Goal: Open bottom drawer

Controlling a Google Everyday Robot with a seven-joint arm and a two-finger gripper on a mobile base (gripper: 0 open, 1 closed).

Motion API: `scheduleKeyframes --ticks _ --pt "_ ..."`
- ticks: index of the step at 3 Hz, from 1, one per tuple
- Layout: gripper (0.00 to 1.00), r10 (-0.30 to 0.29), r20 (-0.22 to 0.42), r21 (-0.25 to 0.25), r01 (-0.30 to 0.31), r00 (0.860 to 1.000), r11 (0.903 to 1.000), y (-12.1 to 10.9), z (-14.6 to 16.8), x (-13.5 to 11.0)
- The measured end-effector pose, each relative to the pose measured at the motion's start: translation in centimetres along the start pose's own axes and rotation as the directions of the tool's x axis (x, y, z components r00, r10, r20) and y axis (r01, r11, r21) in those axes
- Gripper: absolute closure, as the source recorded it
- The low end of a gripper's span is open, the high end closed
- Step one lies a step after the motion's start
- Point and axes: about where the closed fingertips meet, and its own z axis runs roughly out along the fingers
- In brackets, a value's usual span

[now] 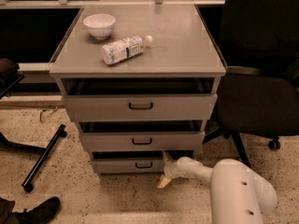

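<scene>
Tan-fingered gripper (164,170) sits low, just right of frame centre, at the right end of the bottom drawer (121,165). You'll see its fingers spread wide, one tip up by the drawer's top edge, the other down near the speckled floor (117,195). Whether either tip touches the drawer front can't be made out. The white arm (233,188) runs off the lower right edge, its bulky link cut by the frame.

Bottom drawer: lowest and smallest of three grey fronts, with a small black loop handle (144,164) at centre. A thin dark gap shows above it, and nothing inside can be read. The same goes for the middle drawer (107,142) and top drawer (98,108): dark slots, contents hidden.

On the cabinet top (182,45), note a white bowl (99,25) at upper left, with nothing visible inside it. A plastic bottle (125,49) lies on its side just beside it.

A black office chair (261,101) crowds the right side, close to the arm. At left there is a black bar (43,158) on the floor, with a dark shoe (39,211) cut off in the lower-left corner.
</scene>
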Motion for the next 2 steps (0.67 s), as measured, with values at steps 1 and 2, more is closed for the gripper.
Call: scheduleKeyframes --ticks 1,2 --pt "0.0 0.06 -0.029 -0.039 -0.061 0.998 0.9974 1.89 -1.04 1.36" --pt "0.0 0.06 -0.029 -0.039 -0.062 0.998 0.9974 1.66 -1.55 0.99"
